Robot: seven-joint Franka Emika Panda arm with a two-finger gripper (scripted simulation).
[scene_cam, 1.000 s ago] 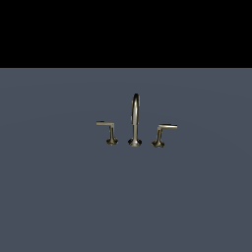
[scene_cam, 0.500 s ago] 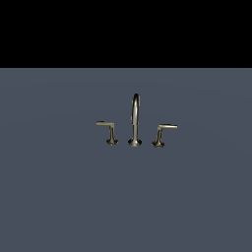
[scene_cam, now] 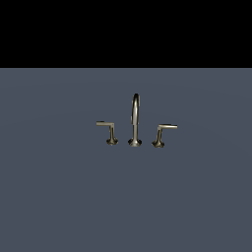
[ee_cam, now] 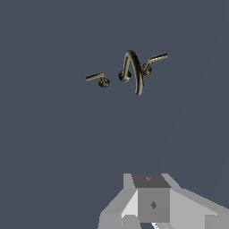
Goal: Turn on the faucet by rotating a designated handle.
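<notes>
One faucet point(scene_cam: 135, 123) stands on the grey table point(scene_cam: 59, 197): one tall arched spout point(scene_cam: 135, 110) and two short levers, each on its own flared round base, three bases in a row. The spout serves as the landmark. The handle point(scene_cam: 106, 129) sits just beside the spout on the exterior view's left, its thin flat arm bending away from the spout, stem upright on its base. The other lever point(scene_cam: 164, 132) mirrors it just beside the spout on the exterior view's right, arm pointing away from the spout the opposite way, its stem leaning slightly. None of the three parts touches another above the table.

In the wrist view the same set shows from above and at an angle: the spout point(ee_cam: 134, 71) arches toward the camera, with the handle point(ee_cam: 97, 78) to one side of it and the other lever point(ee_cam: 152, 62) to the other.

One tool point(ee_cam: 150, 205) shows, only in the wrist view, as grey blocky housing at the picture's edge, well apart from the spout and touching nothing. Its fingertips are out of frame, so whether they stand apart or together cannot be told. Nothing is seen held. The arm does not appear in the exterior view; the wrist camera looks down on the table toward the spout from a distance.
</notes>
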